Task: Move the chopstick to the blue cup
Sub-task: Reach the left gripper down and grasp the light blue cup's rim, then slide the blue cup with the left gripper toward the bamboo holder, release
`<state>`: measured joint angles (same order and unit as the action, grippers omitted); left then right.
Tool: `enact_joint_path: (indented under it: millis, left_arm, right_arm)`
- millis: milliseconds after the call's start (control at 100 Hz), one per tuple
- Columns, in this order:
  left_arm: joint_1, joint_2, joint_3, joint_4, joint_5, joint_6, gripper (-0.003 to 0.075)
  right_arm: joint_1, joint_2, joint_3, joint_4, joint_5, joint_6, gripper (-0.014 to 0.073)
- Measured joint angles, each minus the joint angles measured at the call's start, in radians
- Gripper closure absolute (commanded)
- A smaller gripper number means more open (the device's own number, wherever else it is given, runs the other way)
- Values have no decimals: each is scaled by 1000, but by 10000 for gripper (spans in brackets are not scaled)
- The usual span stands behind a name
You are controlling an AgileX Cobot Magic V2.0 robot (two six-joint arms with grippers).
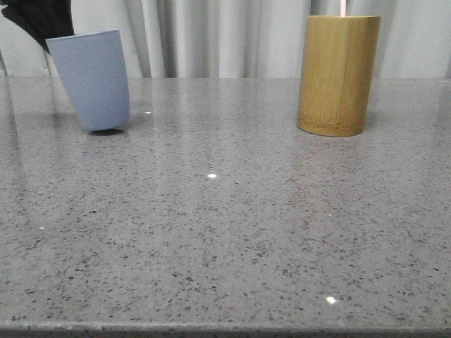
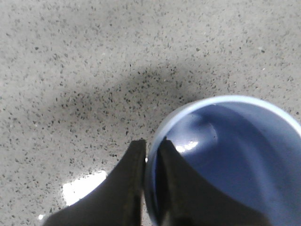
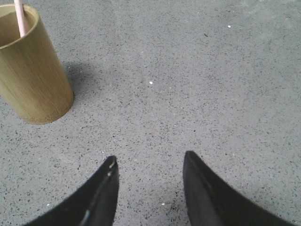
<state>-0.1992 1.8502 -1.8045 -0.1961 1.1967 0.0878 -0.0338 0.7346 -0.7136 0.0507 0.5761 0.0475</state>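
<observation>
Left gripper (image 2: 149, 162): clamped on the rim of the blue cup (image 2: 230, 160), one finger outside the wall, one inside, the wall pinched between them. In the front view, blue cup (image 1: 90, 79) tilted, base lifted on one side above a small dark shadow on the table (image 1: 225, 232); carried or tipped rather than standing flat, as far as can be judged. Dark mass of the left arm visible just behind the cup's rim at the upper corner.

Right gripper (image 3: 149, 188): fingers spread wide, nothing between them, hovering over bare speckled stone. Bamboo holder (image 3: 30, 70) off to one side of it, well apart from the fingertips.

Chopstick (image 3: 19, 19): standing inside the bamboo holder, pale pink tip leaning on the rim. In the front view, only a short pink length of chopstick (image 1: 342, 7) showing above the holder (image 1: 338, 74). Holder upright, at the right of the table; cup at the far left, the two well apart.

Step in hand, by judgement: cup being secured or repositioned by the left arm; chopstick not yet picked. Next move calls for the right gripper to rise over the holder, close on the exposed upper end of the stick, and draw it straight up. Cup to be held steady and near upright to receive it.
</observation>
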Motion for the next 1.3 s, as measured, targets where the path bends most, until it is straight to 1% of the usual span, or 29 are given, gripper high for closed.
enact_joint_path:
  millis: [200, 520, 660, 860, 910, 960, 1080, 1130, 1180, 1300]
  left_arm:
    - [-79, 20, -55, 3, -6, 0, 739]
    - [-222, 146, -202, 2, -8, -9, 739]
    - [-258, 185, -252, 2, -8, -12, 739]
    - [-274, 195, -263, 2, -15, -14, 735]
    - [-274, 196, -264, 0, -15, -14, 710]
    - [-274, 196, -264, -2, -15, -14, 659]
    - [-274, 198, -264, -8, -15, -16, 472]
    - [-274, 198, -264, -8, -15, -16, 421]
    - [-274, 198, -264, -12, -15, -16, 401]
    - [-274, 199, -273, -15, -15, -19, 404]
  right_arm:
    - [0, 0, 0, 0, 0, 0, 249]
    - [0, 0, 0, 0, 0, 0, 249]
    - [0, 0, 0, 0, 0, 0, 249]
    - [0, 0, 0, 0, 0, 0, 249]
    - [0, 0, 0, 0, 0, 0, 249]
    - [0, 0, 0, 0, 0, 0, 249]
    - [0, 0, 0, 0, 0, 0, 249]
    - [0, 0, 0, 0, 0, 0, 249]
    - [0, 0, 0, 0, -1, 0, 249]
    - [0, 0, 0, 0, -1, 0, 249]
